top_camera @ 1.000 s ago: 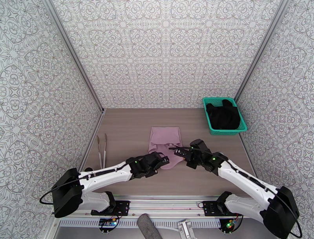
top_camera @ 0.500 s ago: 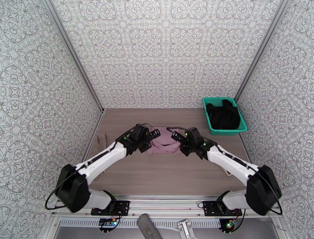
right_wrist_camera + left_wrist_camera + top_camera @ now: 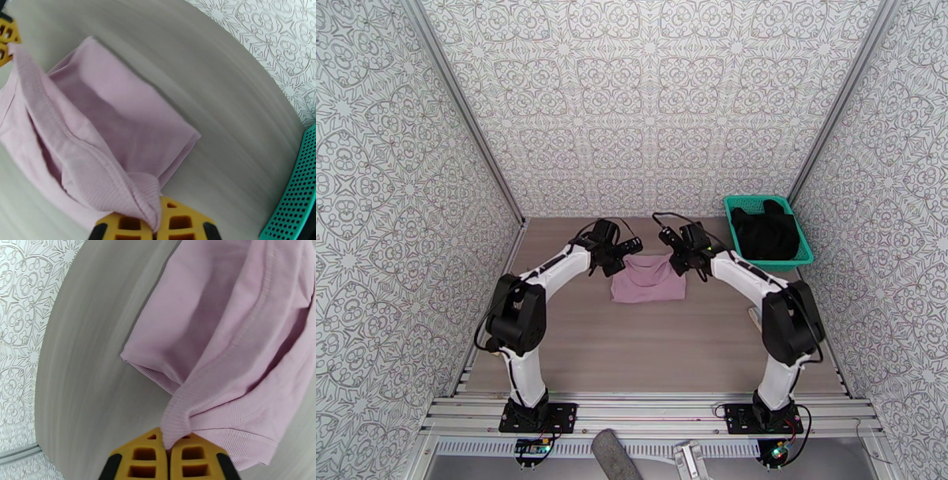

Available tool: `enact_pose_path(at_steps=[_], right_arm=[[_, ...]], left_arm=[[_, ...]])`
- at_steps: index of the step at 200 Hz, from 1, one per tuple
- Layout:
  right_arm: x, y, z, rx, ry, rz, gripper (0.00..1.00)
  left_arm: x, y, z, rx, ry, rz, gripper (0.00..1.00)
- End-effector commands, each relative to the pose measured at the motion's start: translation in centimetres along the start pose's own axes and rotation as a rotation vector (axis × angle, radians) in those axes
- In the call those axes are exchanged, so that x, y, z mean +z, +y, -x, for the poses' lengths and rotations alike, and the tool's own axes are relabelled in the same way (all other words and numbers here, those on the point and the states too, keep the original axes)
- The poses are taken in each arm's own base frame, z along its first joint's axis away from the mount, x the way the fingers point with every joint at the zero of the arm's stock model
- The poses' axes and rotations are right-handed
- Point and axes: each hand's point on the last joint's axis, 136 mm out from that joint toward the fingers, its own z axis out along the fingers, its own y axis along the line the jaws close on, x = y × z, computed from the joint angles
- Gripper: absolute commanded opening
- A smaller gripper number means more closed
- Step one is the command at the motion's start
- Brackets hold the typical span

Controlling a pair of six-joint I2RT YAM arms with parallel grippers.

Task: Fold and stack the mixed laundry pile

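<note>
My left gripper [image 3: 169, 440] and right gripper [image 3: 157, 215] each pinch the hem of the pink shirt [image 3: 648, 280], stretched between them. The black garment [image 3: 765, 230] lies in the teal basket [image 3: 774, 265] beyond my right gripper.

Both arms reach far forward, left gripper [image 3: 636, 244] and right gripper [image 3: 663, 235] each clamped on the pink shirt [image 3: 648, 282].

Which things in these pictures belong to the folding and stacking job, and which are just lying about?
Belong to the job:
- pink shirt, pinched at its hem by the left hand and the right hand
- black garment, heaped in the basket

Just lying about:
- teal basket
- grey object on the near rail
</note>
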Motion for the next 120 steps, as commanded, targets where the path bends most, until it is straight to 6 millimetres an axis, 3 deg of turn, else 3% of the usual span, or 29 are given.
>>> enact_pose_path(at_steps=[1, 54, 72, 96, 107, 120], right_arm=[[1.0, -1.0, 0.4, 0.077, 0.02, -0.004, 0.0], [4.5, -1.1, -0.2, 0.157, 0.066, 0.031, 0.0], [5.2, -1.1, -0.5, 0.184, 0.078, 0.033, 0.15], [5.4, -1.4, -0.5, 0.213, 0.073, 0.027, 0.36], [5.1, -1.7, -0.4, 0.225, 0.065, 0.024, 0.42], [4.6, -2.0, -0.1, 0.236, 0.057, 0.019, 0.47]], left_arm=[[0.3, 1.2, 0.8, 0.02, -0.039, -0.036, 0.0], [3.6, 2.5, 0.9, -0.001, -0.021, -0.069, 0.0], [4.0, 3.3, 1.2, -0.024, -0.024, -0.065, 0.0], [4.0, 4.6, 1.0, -0.058, -0.014, -0.028, 0.36], [3.9, 5.1, 0.8, -0.07, -0.009, -0.012, 0.45], [3.3, 5.9, 0.8, -0.084, -0.008, 0.018, 0.5]])
